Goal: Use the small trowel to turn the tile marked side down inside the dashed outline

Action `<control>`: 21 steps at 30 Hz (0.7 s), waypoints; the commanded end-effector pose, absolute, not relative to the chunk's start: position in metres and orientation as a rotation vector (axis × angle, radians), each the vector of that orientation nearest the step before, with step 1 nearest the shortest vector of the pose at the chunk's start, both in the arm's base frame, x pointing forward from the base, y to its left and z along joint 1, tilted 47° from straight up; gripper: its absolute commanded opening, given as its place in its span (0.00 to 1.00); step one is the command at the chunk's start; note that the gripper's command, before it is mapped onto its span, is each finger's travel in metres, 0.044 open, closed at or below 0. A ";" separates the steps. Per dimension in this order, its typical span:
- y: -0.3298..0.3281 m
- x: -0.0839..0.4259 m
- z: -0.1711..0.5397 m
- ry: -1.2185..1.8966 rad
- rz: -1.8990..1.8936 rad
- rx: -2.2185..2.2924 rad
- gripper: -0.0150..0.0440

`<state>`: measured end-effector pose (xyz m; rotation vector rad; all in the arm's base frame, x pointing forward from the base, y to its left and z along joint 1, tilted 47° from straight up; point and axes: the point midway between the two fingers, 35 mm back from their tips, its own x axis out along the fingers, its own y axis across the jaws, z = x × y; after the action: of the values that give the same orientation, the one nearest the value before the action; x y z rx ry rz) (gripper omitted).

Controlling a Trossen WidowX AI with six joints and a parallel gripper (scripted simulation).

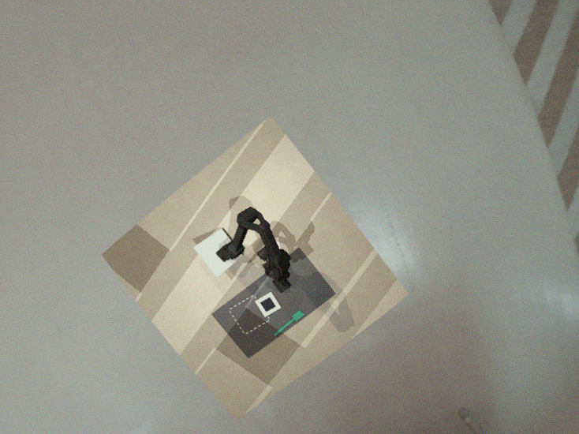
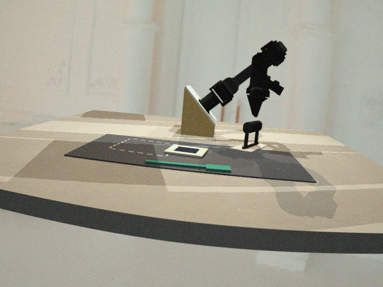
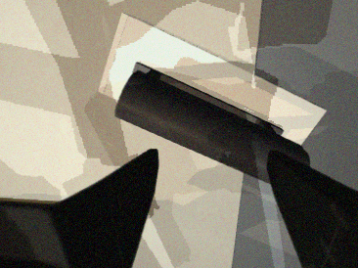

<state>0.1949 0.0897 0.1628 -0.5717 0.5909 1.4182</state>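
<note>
The trowel has a black raised handle (image 2: 252,126) (image 3: 196,122) on two posts over a flat pale blade (image 3: 166,46). It stands at the mat's back edge, partly on the table. My gripper (image 2: 255,116) (image 3: 212,157) is open and empty above the handle, which runs diagonally across the finger gap in the wrist view. The tile (image 1: 267,304) (image 2: 186,150) lies flat, its dark square mark up. It overlaps one side of the dashed outline (image 1: 245,333) (image 2: 110,147), mostly outside it. The arm hides most of the trowel and gripper in the top view.
A green flat tool (image 1: 289,322) (image 2: 218,167) with a long thin handle lies along the front edge of the dark mat (image 1: 248,349) (image 2: 89,149). The arm's wedge-shaped base block (image 1: 207,250) (image 2: 196,117) stands behind the mat.
</note>
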 end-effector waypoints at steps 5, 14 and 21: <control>0.090 0.195 0.163 0.774 1.306 -0.344 0.71; 0.090 0.196 0.162 0.963 1.162 -0.092 0.71; 0.089 0.196 0.162 1.098 1.037 0.104 0.71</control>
<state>0.1953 0.0893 0.1620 0.0142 1.0419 1.0944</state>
